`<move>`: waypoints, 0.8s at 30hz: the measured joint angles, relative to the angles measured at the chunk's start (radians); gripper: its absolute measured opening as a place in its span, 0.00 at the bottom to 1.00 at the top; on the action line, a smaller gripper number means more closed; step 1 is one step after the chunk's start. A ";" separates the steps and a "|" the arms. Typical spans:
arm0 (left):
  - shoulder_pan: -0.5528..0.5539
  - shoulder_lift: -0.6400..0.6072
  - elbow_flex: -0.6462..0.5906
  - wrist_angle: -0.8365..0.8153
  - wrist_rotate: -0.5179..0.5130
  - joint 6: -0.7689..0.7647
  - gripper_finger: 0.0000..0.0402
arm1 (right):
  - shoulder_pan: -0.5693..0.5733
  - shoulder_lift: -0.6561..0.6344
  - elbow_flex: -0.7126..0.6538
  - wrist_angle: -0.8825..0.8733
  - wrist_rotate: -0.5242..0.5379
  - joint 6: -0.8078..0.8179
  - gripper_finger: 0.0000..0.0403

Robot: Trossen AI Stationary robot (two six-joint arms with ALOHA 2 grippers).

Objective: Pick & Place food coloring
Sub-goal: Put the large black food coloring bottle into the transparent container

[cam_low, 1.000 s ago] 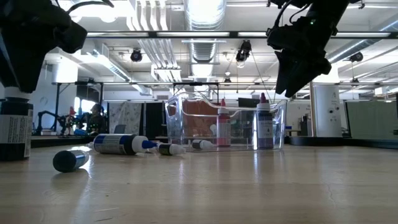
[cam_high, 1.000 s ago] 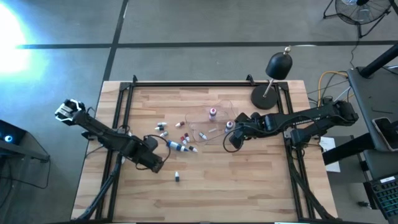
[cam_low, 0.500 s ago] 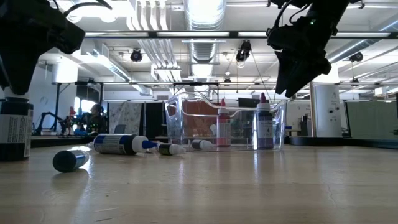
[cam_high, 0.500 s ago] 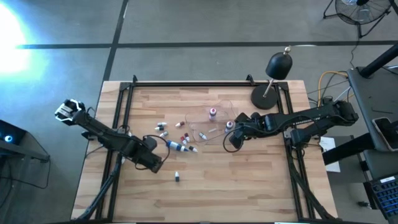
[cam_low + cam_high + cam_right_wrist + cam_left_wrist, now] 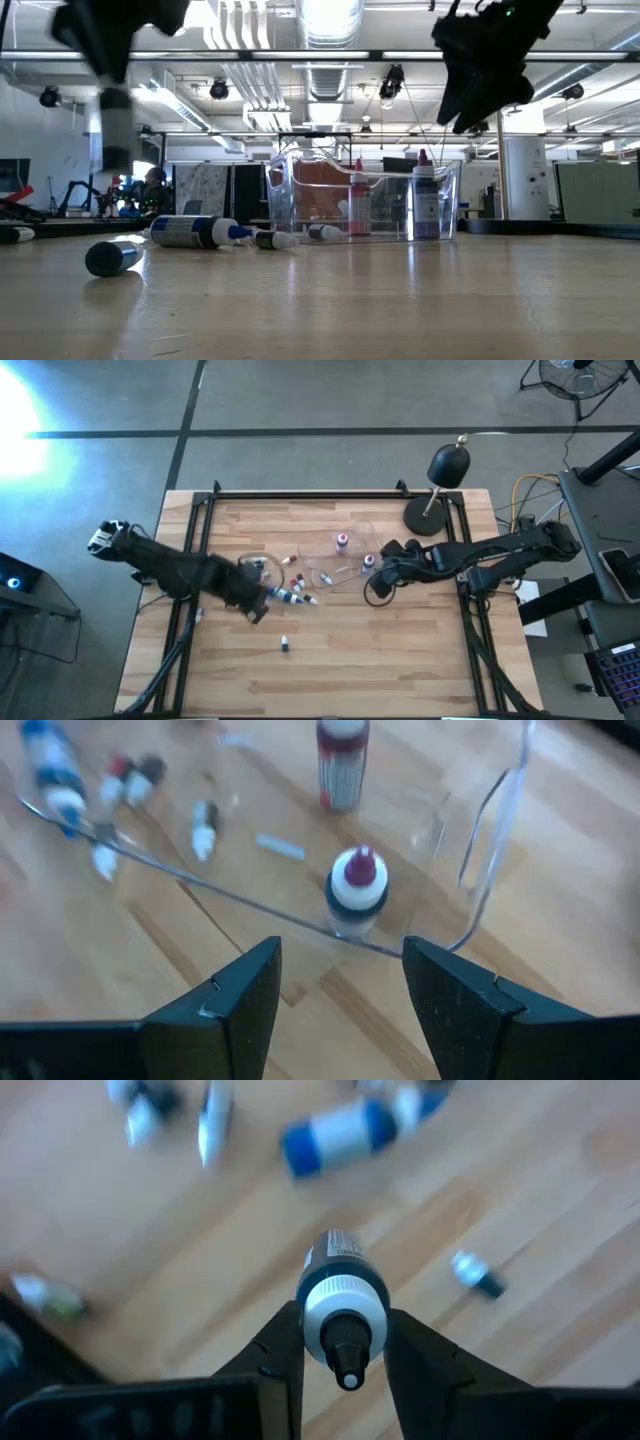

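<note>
Food coloring bottles point(image 5: 292, 586) lie scattered at the table's point(image 5: 400, 660) centre, toward nine o'clock of the clear tray point(image 5: 345, 560) — two more stand upright inside it. Left gripper point(image 5: 345, 1342), raised above the wood at eight o'clock of the scatter, pinches a dark bottle point(image 5: 341, 1295) with a white collar. Right gripper point(image 5: 340, 980) hovers at the tray's three o'clock rim — fingers spread, nothing between them.
</note>
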 joint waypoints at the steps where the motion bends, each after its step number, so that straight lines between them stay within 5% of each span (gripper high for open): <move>1: 0.037 0.009 0.040 -0.007 -0.004 0.051 0.19 | 0.010 -0.015 0.001 -0.003 0.012 0.012 0.50; 8: 0.281 0.192 0.357 -0.025 -0.006 0.481 0.19 | 0.073 -0.102 0.001 -0.134 0.096 0.158 0.50; 16: 0.403 0.492 0.725 -0.081 -0.036 0.838 0.19 | 0.087 -0.105 -0.013 -0.209 0.118 0.270 0.50; 24: 0.447 0.661 0.809 -0.133 -0.041 0.970 0.19 | 0.087 -0.086 -0.016 -0.203 0.119 0.275 0.50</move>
